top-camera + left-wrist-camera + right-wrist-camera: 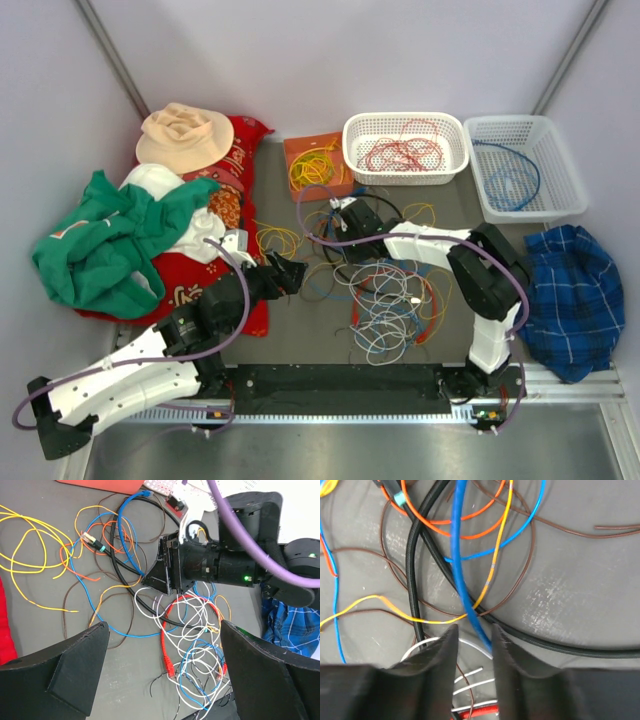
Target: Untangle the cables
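Table [300, 335] first: the cables [390, 300] lie in a loose multicolour tangle at centre, just ahead of the arm bases. The far baskets look like colour sorting to me: red wires in the white basket [352, 150], a blue loop in the right basket [565, 205].

My right arm [480, 275] stretches in to the middle of the pile, wrist pitched down. I guess that's to lift one strand clear. The right gripper [474, 630] straddles the thick blue cable [462, 555], jaws narrow with a gap, so I can't tell if it's pinched.

The left arm [150, 365] angles in from near-left, and the left gripper [162, 627] is spread wide, holding nothing, hovering over the tangle's left edge.
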Motion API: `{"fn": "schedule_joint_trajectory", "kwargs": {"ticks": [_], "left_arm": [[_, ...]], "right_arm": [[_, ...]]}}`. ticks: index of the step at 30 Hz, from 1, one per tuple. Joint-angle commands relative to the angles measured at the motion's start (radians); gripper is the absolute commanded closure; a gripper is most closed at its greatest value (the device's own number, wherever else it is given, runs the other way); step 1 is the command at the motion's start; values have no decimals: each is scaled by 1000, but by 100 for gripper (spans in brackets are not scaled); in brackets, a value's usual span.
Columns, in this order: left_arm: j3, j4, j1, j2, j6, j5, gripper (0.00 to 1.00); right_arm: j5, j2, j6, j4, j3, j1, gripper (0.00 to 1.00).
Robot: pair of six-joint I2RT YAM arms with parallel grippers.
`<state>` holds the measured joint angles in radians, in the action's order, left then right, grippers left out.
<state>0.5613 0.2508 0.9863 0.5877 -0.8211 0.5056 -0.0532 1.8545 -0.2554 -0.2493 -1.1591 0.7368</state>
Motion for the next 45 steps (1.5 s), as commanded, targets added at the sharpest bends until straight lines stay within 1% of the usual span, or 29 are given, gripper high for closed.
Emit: {"fn": "schedule_joint_trajectory", "kwargs": {"ticks": [1, 3, 5, 6, 7, 8, 9, 10, 11, 14, 15, 17, 18, 21, 23, 27, 29, 32, 33, 34, 35, 37, 38, 39, 40, 41, 44, 45], "left_arm": [[6, -15, -1, 0, -6, 8, 4], [3, -16, -3, -3, -7, 8, 4], [-1, -22, -1, -6, -3, 10, 4], [-1, -30, -1, -6, 0, 13, 4], [0, -31, -1, -5, 5, 16, 4], [3, -34, -1, -9, 16, 19, 4], [6, -39, -1, -8, 22, 22, 4], [12, -44, -1, -9, 30, 30, 4], [15, -48, -3, -11, 49, 34, 3], [23, -76, -2, -19, 89, 50, 3], [23, -85, -1, -22, 99, 53, 3], [20, -119, -1, -28, 121, 59, 2], [19, -130, -1, -28, 126, 59, 2], [17, -191, -1, -29, 158, 56, 2], [17, -241, -1, -31, 186, 51, 2], [8, -392, -1, -31, 240, 27, 2], [8, -413, -1, -23, 247, 21, 1], [12, -395, -1, -8, 222, 14, 1], [8, -384, -1, -5, 212, 11, 2], [6, -368, -1, -3, 202, 7, 2], [3, -355, -1, 0, 176, 4, 2], [-9, -335, -1, -3, 152, -4, 2], [-14, -332, -1, -5, 134, -7, 2], [-21, -328, -1, -8, 125, -10, 2], [-24, -312, -1, -9, 116, -10, 2], [-26, -308, -1, -17, 102, -12, 2], [-34, -283, -1, -29, 88, -19, 2], [-38, -278, -1, -31, 85, -22, 1]], "right_arm": [[26, 9, -10, 53, 19, 3, 78], [36, -8, -22, 62, 45, 4, 81], [36, -55, -42, 65, 82, 13, 88], [38, -83, -57, 64, 94, 18, 93], [32, -113, -67, 62, 117, 35, 96], [24, -188, -74, 50, 125, 47, 98], [10, -227, -87, 38, 131, 62, 100], [-3, -268, -91, 28, 137, 78, 100], [-19, -358, -90, -3, 137, 117, 100], [-74, -472, -88, -68, 102, 176, 100], [-88, -535, -94, -111, 92, 183, 100], [-99, -593, -99, -140, 69, 191, 100], [-109, -650, -102, -171, 61, 191, 100], [-131, -737, -104, -203, 36, 191, 100], [-145, -773, -105, -209, 27, 191, 100], [-157, -850, -126, -193, 22, 191, 100], [-180, -886, -130, -180, 4, 191, 100], [-298, -894, -96, -203, -57, 174, 100], [-344, -885, -88, -223, -83, 153, 100], [-343, -871, -91, -247, -138, 124, 100], [-333, -850, -99, -272, -163, 34, 100], [-294, -831, -136, -269, -204, -66, 100], [-274, -822, -152, -266, -214, -170, 100], [-245, -798, -195, -255, -224, -227, 100], [-243, -784, -212, -249, -240, -270, 100], [-252, -766, -232, -248, -251, -352, 100], [-266, -700, -318, -216, -286, -476, 100], [-295, -684, -359, -188, -293, -537, 100]]}}
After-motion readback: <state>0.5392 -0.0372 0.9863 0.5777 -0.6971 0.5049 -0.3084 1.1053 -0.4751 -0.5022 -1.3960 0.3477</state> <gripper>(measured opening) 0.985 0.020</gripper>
